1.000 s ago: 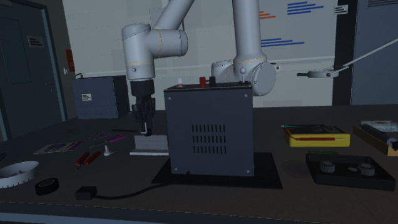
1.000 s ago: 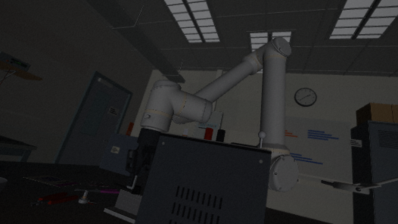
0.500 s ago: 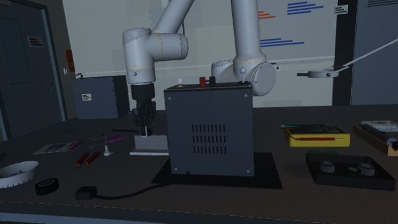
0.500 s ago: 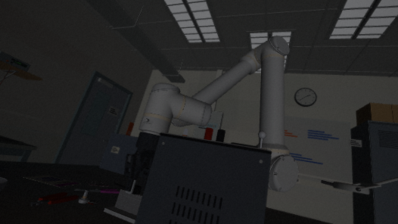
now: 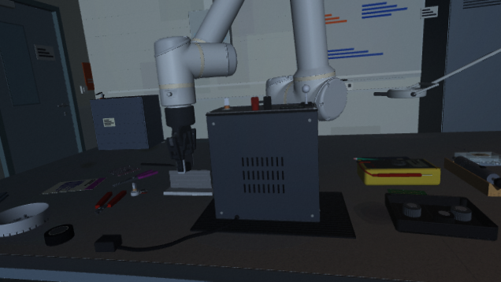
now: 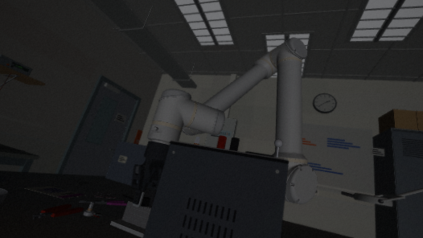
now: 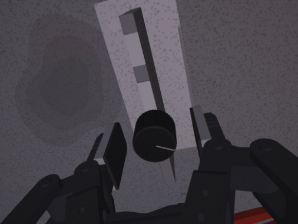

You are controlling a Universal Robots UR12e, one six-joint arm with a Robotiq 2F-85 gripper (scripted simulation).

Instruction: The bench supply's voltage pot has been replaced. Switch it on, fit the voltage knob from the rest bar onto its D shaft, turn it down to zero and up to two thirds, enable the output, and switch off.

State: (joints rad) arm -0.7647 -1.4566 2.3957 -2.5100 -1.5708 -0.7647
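Left of the bench supply (image 5: 263,163), the grey rest bar (image 5: 190,179) stands on its pale base plate (image 7: 147,70). The black voltage knob (image 7: 154,136) sits on the near end of the bar, its white pointer line facing up. My gripper (image 7: 157,137) is lowered over the bar, open, with one finger on each side of the knob. It holds nothing. On the supply's top face stand a small white shaft (image 5: 227,104), a red post (image 5: 255,103), a black post (image 5: 267,102) and a toggle lever (image 5: 305,91).
The supply stands on a black mat (image 5: 275,216), its cable running to a plug block (image 5: 108,243). Red-handled pliers (image 5: 110,200), a purple screwdriver (image 5: 138,177) and a tape roll (image 5: 59,234) lie left. A yellow meter (image 5: 398,171) and a parts tray (image 5: 439,216) lie right.
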